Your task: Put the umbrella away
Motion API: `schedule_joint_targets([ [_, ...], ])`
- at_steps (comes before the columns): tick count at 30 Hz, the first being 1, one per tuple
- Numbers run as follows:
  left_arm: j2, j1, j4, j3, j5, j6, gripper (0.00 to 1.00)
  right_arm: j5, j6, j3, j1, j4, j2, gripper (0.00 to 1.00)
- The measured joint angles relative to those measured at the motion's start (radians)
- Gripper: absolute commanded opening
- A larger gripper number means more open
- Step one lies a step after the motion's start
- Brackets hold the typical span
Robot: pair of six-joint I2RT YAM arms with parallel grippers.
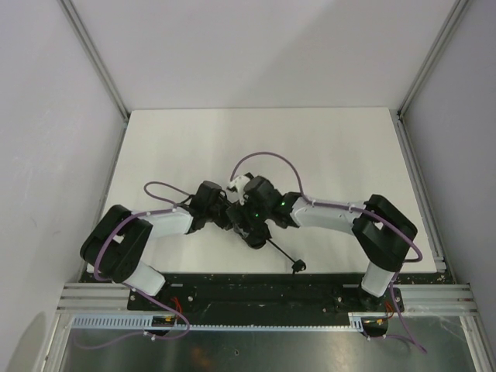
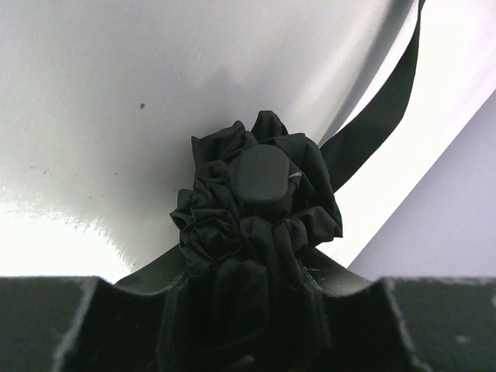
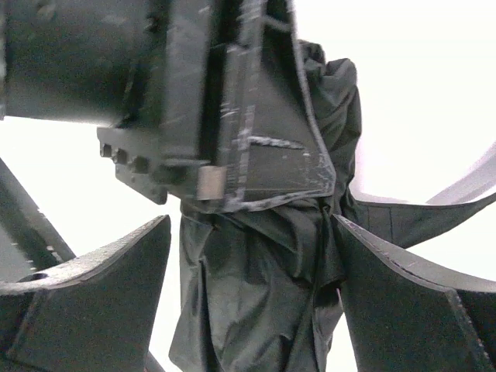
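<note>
The umbrella (image 2: 256, 232) is folded into a crumpled black bundle and sits low over the middle of the white bench (image 1: 325, 147), towards its near half, between the tips of the two arms. In the left wrist view its fabric bunches up in tight folds around a round, flat, matte cap (image 2: 262, 172) that faces the camera. A flat black strap (image 2: 384, 105) runs from the bundle up towards the top right corner of that view. From above, a thin dark shaft (image 1: 282, 253) sticks out of the bundle towards the near right and ends in a small dark piece (image 1: 297, 266) close to the bench's near edge. Whether that piece touches the surface cannot be told.

The left pincer (image 2: 240, 283) is closed on the bundle: the fabric fills the gap between its two fingers, and in the right wrist view one of its fingers (image 3: 271, 167) lies pressed flat against the cloth. The right pincer (image 3: 252, 225) comes in from the opposite side and stands wide open, straddling the same bundle further along. Its finger on the right of that view just meets the fabric, while a strip of bright bench shows between the other finger and the cloth, so it has hold of nothing.

Both arms bend inward from their bases at the near edge, each carrying a loop of purple cable (image 1: 267, 157). Pale walls and metal rails (image 1: 93, 58) enclose the bench.
</note>
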Motion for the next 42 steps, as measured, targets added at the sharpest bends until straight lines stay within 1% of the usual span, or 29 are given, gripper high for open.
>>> schedule_joint_targets([
  [6, 0.0, 0.011, -0.048, 0.006, 0.031, -0.023, 0.0, 0.26, -0.066, 0.0, 0.14, -0.024, 0.023, 0.81],
  [9, 0.0, 0.019, -0.071, 0.013, 0.041, -0.027, 0.0, 0.359, -0.079, 0.003, 0.172, -0.017, 0.058, 0.71],
  [12, 0.0, 0.021, -0.092, 0.021, 0.04, -0.028, 0.0, 0.463, -0.085, 0.013, 0.209, 0.005, 0.115, 0.58],
  [14, 0.0, 0.026, -0.102, 0.022, 0.04, -0.034, 0.0, 0.509, -0.081, 0.015, 0.219, 0.022, 0.132, 0.45],
  [15, 0.0, 0.029, -0.102, 0.023, 0.038, -0.034, 0.0, 0.525, -0.08, 0.019, 0.22, 0.027, 0.137, 0.38],
  [18, 0.0, 0.035, -0.106, 0.03, 0.026, -0.036, 0.0, 0.552, -0.087, 0.025, 0.22, 0.04, 0.146, 0.09],
  [19, 0.0, 0.037, -0.107, 0.032, 0.021, -0.035, 0.0, 0.551, -0.091, 0.029, 0.217, 0.041, 0.15, 0.05],
  [21, 0.0, 0.041, -0.108, 0.036, 0.013, -0.031, 0.02, 0.539, -0.105, 0.034, 0.209, 0.043, 0.153, 0.01],
  [22, 0.0, 0.043, -0.111, 0.038, 0.009, -0.029, 0.06, 0.528, -0.109, 0.034, 0.204, 0.048, 0.154, 0.01],
  [23, 0.0, 0.043, -0.113, 0.04, 0.005, -0.026, 0.13, 0.518, -0.113, 0.034, 0.2, 0.052, 0.155, 0.0],
  [26, 0.0, 0.047, -0.122, 0.048, -0.01, -0.016, 0.46, 0.462, -0.13, 0.033, 0.177, 0.068, 0.155, 0.0],
  [27, 0.0, 0.049, -0.124, 0.051, -0.017, -0.011, 0.56, 0.436, -0.135, 0.031, 0.166, 0.076, 0.155, 0.0],
  [28, 0.0, 0.05, -0.125, 0.052, -0.02, 0.0, 0.64, 0.409, -0.14, 0.029, 0.154, 0.086, 0.154, 0.0],
  [30, -0.006, 0.055, -0.13, 0.052, -0.024, 0.029, 0.74, 0.339, -0.139, 0.016, 0.122, 0.108, 0.146, 0.0],
  [33, -0.034, 0.058, -0.135, 0.052, -0.03, 0.063, 0.85, 0.199, -0.118, -0.014, 0.051, 0.148, 0.128, 0.0],
  [35, -0.039, 0.061, -0.134, 0.052, -0.036, 0.077, 0.89, 0.112, -0.108, -0.027, 0.016, 0.163, 0.12, 0.0],
  [38, -0.044, 0.064, -0.132, 0.052, -0.04, 0.089, 0.92, -0.013, -0.091, -0.038, -0.024, 0.169, 0.114, 0.0],
  [42, -0.045, 0.064, -0.124, 0.053, -0.027, 0.113, 0.93, -0.164, -0.027, -0.051, -0.086, 0.178, 0.113, 0.0],
])
